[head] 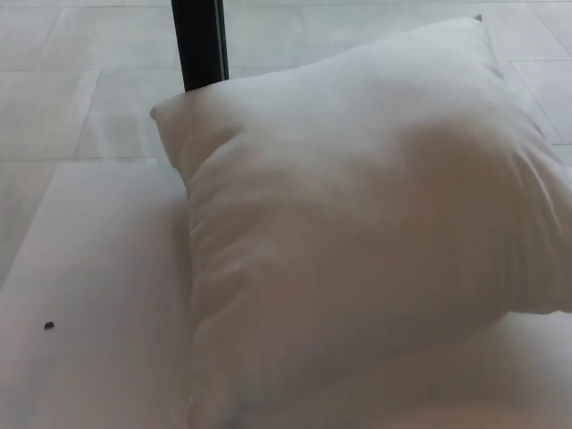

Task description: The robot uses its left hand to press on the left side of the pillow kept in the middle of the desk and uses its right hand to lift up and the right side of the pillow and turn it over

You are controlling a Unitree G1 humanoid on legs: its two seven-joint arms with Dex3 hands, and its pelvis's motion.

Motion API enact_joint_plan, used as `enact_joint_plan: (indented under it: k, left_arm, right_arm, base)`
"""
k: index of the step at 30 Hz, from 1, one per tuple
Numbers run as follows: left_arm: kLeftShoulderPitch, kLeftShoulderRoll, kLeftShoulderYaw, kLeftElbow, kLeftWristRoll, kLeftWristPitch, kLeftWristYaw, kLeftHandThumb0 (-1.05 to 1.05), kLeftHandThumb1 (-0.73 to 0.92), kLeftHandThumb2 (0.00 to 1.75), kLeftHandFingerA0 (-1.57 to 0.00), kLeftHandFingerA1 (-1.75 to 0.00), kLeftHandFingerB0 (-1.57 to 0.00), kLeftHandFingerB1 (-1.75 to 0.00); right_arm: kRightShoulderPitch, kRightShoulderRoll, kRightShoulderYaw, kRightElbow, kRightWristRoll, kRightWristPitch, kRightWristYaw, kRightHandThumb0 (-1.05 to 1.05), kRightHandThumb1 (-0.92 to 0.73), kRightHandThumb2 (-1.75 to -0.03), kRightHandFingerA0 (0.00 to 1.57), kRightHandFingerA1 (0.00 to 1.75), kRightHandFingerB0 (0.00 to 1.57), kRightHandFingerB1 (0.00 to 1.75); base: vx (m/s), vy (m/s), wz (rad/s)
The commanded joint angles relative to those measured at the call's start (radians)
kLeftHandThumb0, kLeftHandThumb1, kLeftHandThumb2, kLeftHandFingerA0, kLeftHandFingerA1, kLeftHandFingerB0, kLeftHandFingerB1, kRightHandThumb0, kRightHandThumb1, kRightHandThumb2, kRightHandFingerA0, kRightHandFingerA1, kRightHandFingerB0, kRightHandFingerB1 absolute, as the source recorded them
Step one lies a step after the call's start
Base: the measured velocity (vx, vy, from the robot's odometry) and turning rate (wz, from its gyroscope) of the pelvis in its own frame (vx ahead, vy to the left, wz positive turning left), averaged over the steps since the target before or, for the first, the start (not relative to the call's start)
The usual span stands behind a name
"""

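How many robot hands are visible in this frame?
0. Neither black hand shows; only the large white fabric pillow lies on the white desk, with a black post behind. The hands may be outside the frame.
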Motion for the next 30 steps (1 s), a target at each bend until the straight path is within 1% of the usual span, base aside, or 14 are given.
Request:
enact_joint_plan:
  k: [1, 3, 4, 5, 8, 9, 12, 16, 19, 20, 24, 25, 29, 30]
  left_arm:
    - [0.178, -0.134, 0.097, 0.121, -0.120, -0.035, -0.080, -0.82, 0.57, 0.92, -0.41, -0.69, -0.05, -0.39]
    - [0.238, -0.171, 0.102, 0.145, -0.117, -0.063, -0.097, -0.79, 0.69, 0.61, -0.33, -0.59, -0.12, -0.35]
    - [0.263, -0.173, 0.100, 0.165, -0.105, -0.066, -0.096, -0.81, 0.54, 0.91, -0.33, -0.60, -0.09, -0.45]
    - [0.309, -0.209, 0.102, 0.129, -0.108, -0.067, -0.090, -0.85, 0.58, 0.91, -0.35, -0.60, -0.09, -0.44]
    - [0.330, -0.223, 0.108, 0.120, -0.110, -0.069, -0.085, -0.77, 0.68, 0.60, -0.42, -0.55, -0.15, -0.35]
    - [0.335, -0.227, 0.127, 0.113, -0.120, -0.049, -0.061, -0.77, 0.66, 0.60, -0.42, -0.52, -0.17, -0.34]
    - [0.371, -0.218, 0.151, 0.109, -0.111, -0.059, -0.040, -0.72, 0.55, 0.89, -0.27, -0.58, -0.05, -0.45]
    - [0.409, -0.175, 0.145, 0.139, -0.057, -0.040, -0.014, -0.74, 0.57, 0.90, -0.31, -0.61, -0.09, -0.47]
    - [0.422, -0.136, 0.149, 0.196, -0.049, -0.043, -0.032, -0.71, 0.55, 0.87, -0.24, -0.58, -0.10, -0.45]
    - [0.418, -0.132, 0.151, 0.202, -0.051, -0.041, -0.032, -0.70, 0.54, 0.88, -0.31, -0.59, -0.09, -0.45]
    - [0.399, -0.114, 0.134, 0.199, -0.033, -0.037, -0.025, -0.69, 0.69, 0.61, -0.47, -0.57, -0.17, -0.37]
    - [0.398, -0.111, 0.125, 0.188, -0.027, -0.035, -0.026, -0.71, 0.70, 0.61, -0.49, -0.57, -0.18, -0.37]
    - [0.400, -0.085, 0.100, 0.211, -0.013, -0.043, -0.053, -0.72, 0.71, 0.61, -0.37, -0.54, -0.16, -0.37]
    - [0.403, -0.072, 0.090, 0.225, -0.003, -0.046, -0.060, -0.74, 0.58, 0.91, -0.33, -0.58, -0.11, -0.46]
  right_arm:
    - [0.070, 0.007, -0.156, 0.202, 0.103, -0.293, -0.201, -1.05, -0.64, -1.13, 0.57, 1.20, 0.00, 0.33]
    - [0.100, 0.022, -0.166, 0.243, 0.101, -0.330, -0.225, -1.05, -0.65, -1.13, 0.64, 1.17, 0.00, 0.30]
    - [0.135, 0.036, -0.171, 0.252, 0.102, -0.363, -0.202, -0.94, -0.78, -0.66, 0.30, 1.08, 0.00, 0.30]
    - [0.149, 0.038, -0.158, 0.262, 0.087, -0.384, -0.206, -0.91, -0.58, -1.06, 0.26, 0.85, 0.00, 0.47]
    - [0.216, 0.046, -0.051, 0.280, -0.015, -0.473, -0.217, -0.95, -0.61, -1.04, 0.25, 0.78, 0.03, 0.53]
    - [0.259, 0.046, 0.029, 0.290, -0.092, -0.524, -0.225, -0.95, -0.75, -0.66, 0.27, 0.92, 0.00, 0.70]
    - [0.319, 0.056, 0.080, 0.315, -0.121, -0.552, -0.238, -0.98, -0.71, -0.62, 0.80, 1.34, 0.00, 0.72]
    - [0.361, 0.061, 0.091, 0.335, -0.093, -0.572, -0.232, -1.00, -0.60, -0.98, 0.56, 0.94, 0.02, 0.60]
    - [0.365, 0.057, 0.083, 0.371, -0.059, -0.588, -0.237, -0.89, -0.69, -0.61, 0.40, 0.94, 0.00, 0.76]
    - [0.371, 0.053, 0.092, 0.379, -0.064, -0.590, -0.246, -0.91, -0.55, -0.97, 0.76, 1.16, 0.03, 0.63]
    - [0.396, 0.040, 0.116, 0.401, -0.064, -0.602, -0.280, -0.90, -0.73, -0.63, 0.97, 1.27, 0.00, 0.65]
    - [0.397, 0.036, 0.117, 0.405, -0.059, -0.602, -0.284, -0.88, -0.54, -1.04, 0.74, 1.10, 0.01, 0.55]
    - [0.375, 0.026, 0.101, 0.429, -0.011, -0.595, -0.273, -0.92, -0.52, -0.97, 0.43, 0.82, 0.09, 0.67]
    - [0.378, 0.025, 0.115, 0.434, -0.018, -0.612, -0.267, -0.89, -0.68, -0.60, 0.43, 0.92, 0.03, 0.76]
  base:
    - [0.00, 0.000, 0.00]
    - [0.00, 0.000, 0.00]
    - [0.00, 0.000, 0.00]
    - [0.00, 0.000, 0.00]
    - [0.00, 0.000, 0.00]
    - [0.00, 0.000, 0.00]
    - [0.00, 0.000, 0.00]
    - [0.00, 0.000, 0.00]
    - [0.00, 0.000, 0.00]
    - [0.00, 0.000, 0.00]
    - [0.00, 0.000, 0.00]
    - [0.00, 0.000, 0.00]
    - [0.00, 0.000, 0.00]
    - [0.00, 0.000, 0.00]
